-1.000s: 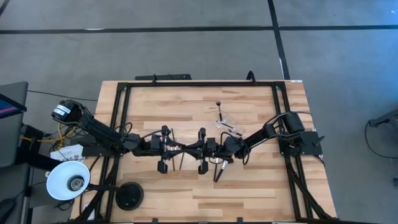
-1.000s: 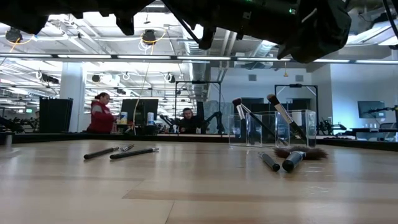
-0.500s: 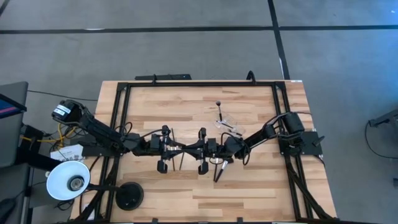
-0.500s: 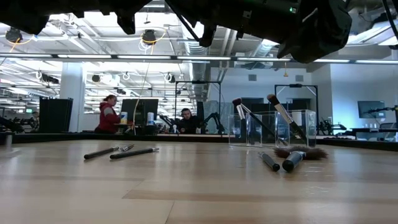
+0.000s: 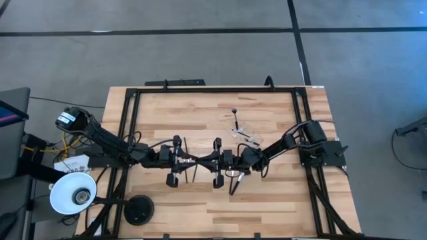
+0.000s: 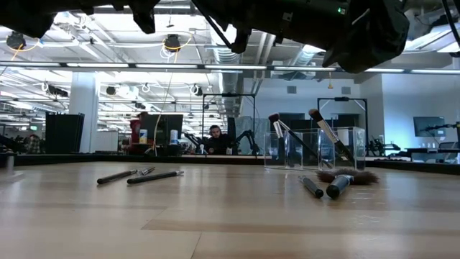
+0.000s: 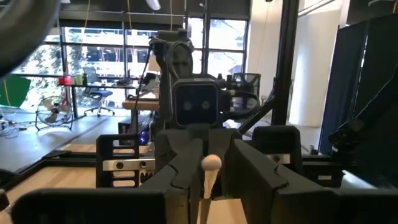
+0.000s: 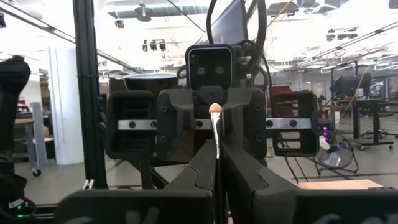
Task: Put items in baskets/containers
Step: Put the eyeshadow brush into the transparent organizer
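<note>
Both arms meet nose to nose over the middle of the wooden table (image 5: 200, 200), and between them sits one slim brush (image 8: 216, 134): a thin pale stick with a small rounded tan end, standing up between the fingers. The right gripper (image 8: 217, 163) has its two dark fingers pressed together on the stem, with the rounded end poking up just above them. From the other side, the left gripper (image 7: 205, 171) has its fingers either side of that same brush, close against it, though whether they actually clamp it I cannot tell. Beyond the fingers, toward the far side of the table, the clear cup (image 6: 287, 149) stands upright with two dark-handled brushes (image 6: 325, 132) leaning in it, bristle tips up. Just in front of the cup, a fan-headed brush (image 6: 343, 180) and a thin dark one lie flat on the wood. Over on the other side, a small cluster of dark brushes (image 6: 140, 175) lies loose on the surface. The table is light planked wood in a black frame, a white lamp shade (image 5: 73, 192) at its near left corner. Behind it, an open workshop with bright ceiling lights, monitors, and a seated person (image 6: 214, 139) far off.
</note>
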Available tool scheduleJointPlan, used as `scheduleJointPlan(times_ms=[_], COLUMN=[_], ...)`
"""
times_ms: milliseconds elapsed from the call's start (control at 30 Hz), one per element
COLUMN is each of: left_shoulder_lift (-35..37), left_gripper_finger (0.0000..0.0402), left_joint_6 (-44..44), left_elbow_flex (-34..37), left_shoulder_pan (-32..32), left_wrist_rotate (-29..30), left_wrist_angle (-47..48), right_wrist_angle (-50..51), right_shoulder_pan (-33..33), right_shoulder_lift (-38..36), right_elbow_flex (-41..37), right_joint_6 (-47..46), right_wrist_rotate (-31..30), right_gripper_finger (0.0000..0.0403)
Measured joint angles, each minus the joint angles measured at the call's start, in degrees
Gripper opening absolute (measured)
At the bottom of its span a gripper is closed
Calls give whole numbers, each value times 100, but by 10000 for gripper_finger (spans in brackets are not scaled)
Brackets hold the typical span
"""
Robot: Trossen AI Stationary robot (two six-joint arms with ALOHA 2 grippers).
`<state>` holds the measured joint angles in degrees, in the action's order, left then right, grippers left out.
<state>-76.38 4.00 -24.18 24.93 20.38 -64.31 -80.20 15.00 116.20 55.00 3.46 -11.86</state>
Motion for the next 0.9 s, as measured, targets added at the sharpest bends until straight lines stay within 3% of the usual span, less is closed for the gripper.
scheduleJointPlan(times_ms=[400,500,733,900], left_shoulder_lift=[0,0,0,0], left_gripper_finger=[141,121,19,23], left_joint_6=[196,211,205,174], left_elbow_flex=[0,0,0,0], left_shoulder_pan=[9,9,5,5], left_wrist_rotate=[11,34,80,312], left_wrist_angle=[43,46,46,47], right_wrist_angle=[-33,-33,-33,-35], right_shoulder_pan=[-8,-8,-4,-7], right_shoulder_lift=[0,0,0,0], right_elbow_flex=[0,0,0,0], right_joint_6=[0,0,0,-2], right_wrist_rotate=[-11,-8,35,-52], right_gripper_finger=[8,8,9,30])
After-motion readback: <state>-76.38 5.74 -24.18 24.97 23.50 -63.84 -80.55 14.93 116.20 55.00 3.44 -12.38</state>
